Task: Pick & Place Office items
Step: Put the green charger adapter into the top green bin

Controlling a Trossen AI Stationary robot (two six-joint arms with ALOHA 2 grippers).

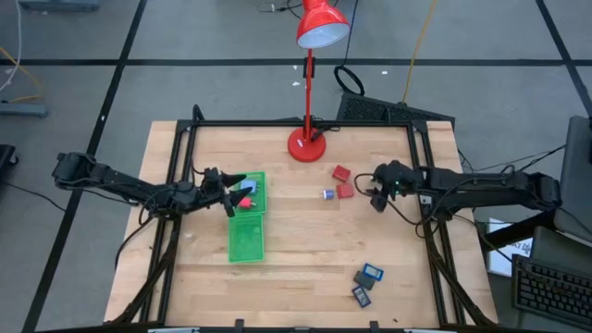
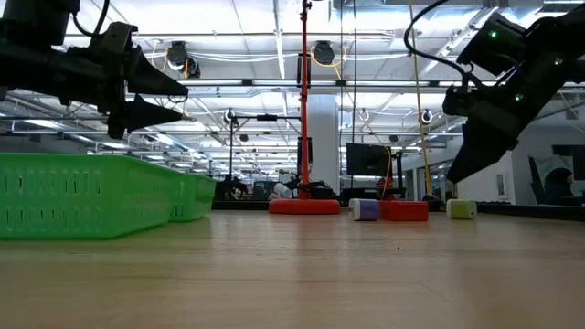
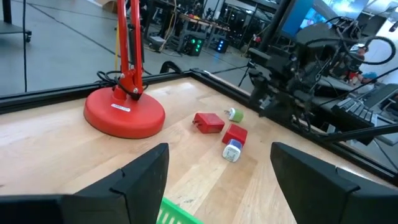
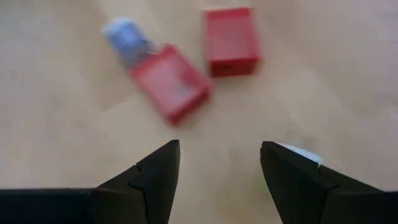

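Note:
My left gripper [image 1: 231, 192] is open and empty, hovering over the far compartment of the green tray [image 1: 247, 242]; a red piece and a blue piece [image 1: 246, 196] lie in that compartment. My right gripper [image 4: 221, 152] is open and empty above the table, just right of two red blocks [image 4: 169, 84] [image 4: 231, 41] and a whitish-blue bit [image 4: 127, 36]. A small green-white piece [image 2: 462, 208] lies on the table near the right gripper. Two dark rectangles with blue faces [image 1: 372, 273] [image 1: 362, 294] lie near the front right.
The tall red desk lamp stands with its base [image 1: 306, 144] at the table's far middle. A black frame [image 1: 277, 124] runs along the table's edges. Bare wood lies between the tray and the red blocks.

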